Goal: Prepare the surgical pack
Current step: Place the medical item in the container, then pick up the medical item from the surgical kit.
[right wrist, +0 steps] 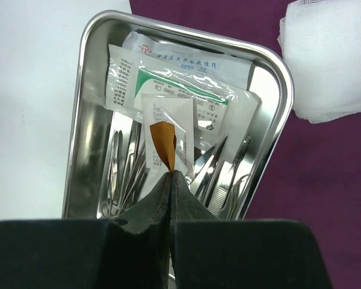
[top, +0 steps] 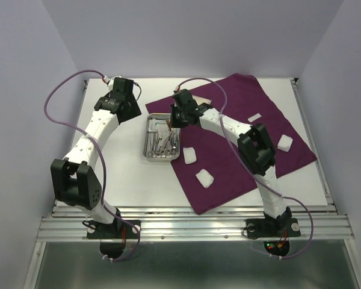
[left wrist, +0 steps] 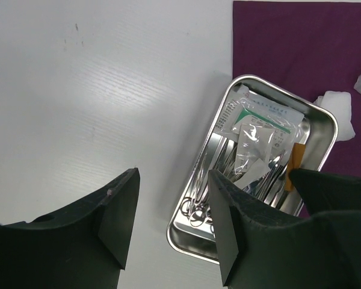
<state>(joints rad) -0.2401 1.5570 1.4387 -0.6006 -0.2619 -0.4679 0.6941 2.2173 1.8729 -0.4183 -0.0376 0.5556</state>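
White table (top: 126, 174) carries a dark-purple cloth (top: 240, 102), with a shiny rectangular steel tray (top: 149, 135) at its left edge. Above the tray, the right claw (right wrist: 170, 176) pinches a small orange-brown slip (right wrist: 161, 141) by its lower tip. The slip looks light, limp and probably slippery. The left claw (left wrist: 173, 180) gapes wide and empty.

Steel tray (right wrist: 271, 78) near end, orange-brown piece (right wrist: 162, 141) lower tip hidden behind right fingers (right wrist: 141, 217); instruments (right wrist: 125, 171) partly under packets (right wrist: 180, 78); packet print unreadable; gauze (right wrist: 331, 60) and cloth (right wrist: 325, 186) cut by right wrist view's edge.
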